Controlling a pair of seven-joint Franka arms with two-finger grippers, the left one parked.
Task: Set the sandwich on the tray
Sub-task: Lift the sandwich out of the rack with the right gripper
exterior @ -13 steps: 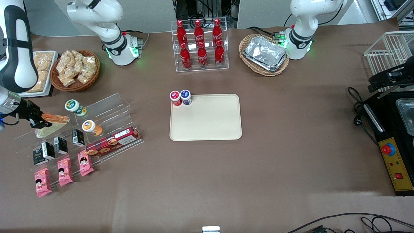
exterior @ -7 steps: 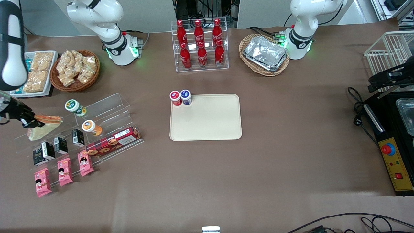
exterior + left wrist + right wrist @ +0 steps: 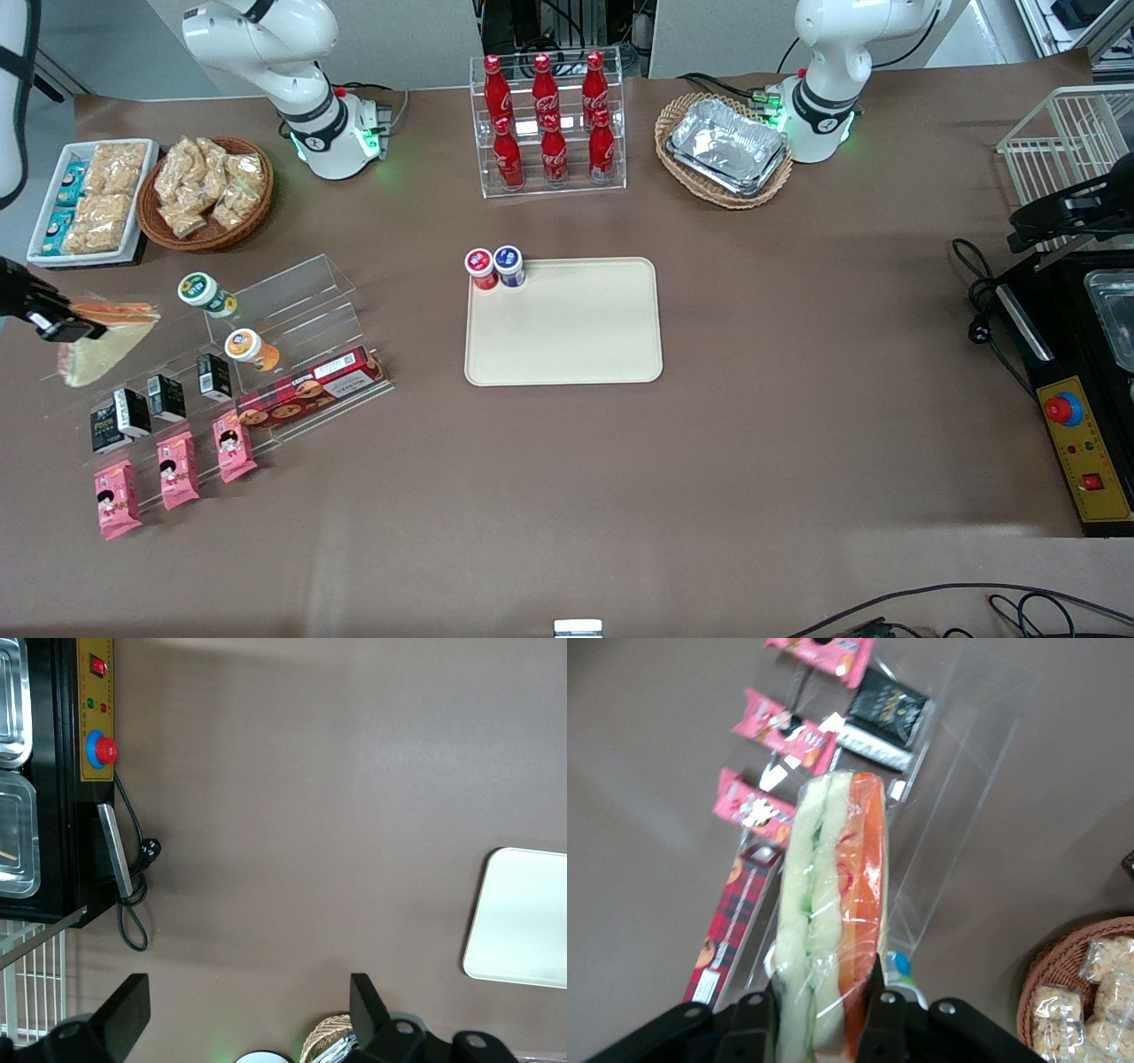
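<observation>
Front view: the gripper [image 3: 55, 326] sits at the working arm's end of the table, above the clear acrylic rack [image 3: 266, 328]; the sandwich [image 3: 97, 341] hangs from it.
Right wrist view: shows the filling edge of the sandwich [image 3: 833, 912], orange and pale green, between both fingers [image 3: 749, 1028].
Gripper: clamped on the wrapped sandwich, held above the rack.
Tray [image 3: 567, 328]: mid-table, well apart from the sandwich; two small jars [image 3: 494, 266] stand at its corner.
</observation>
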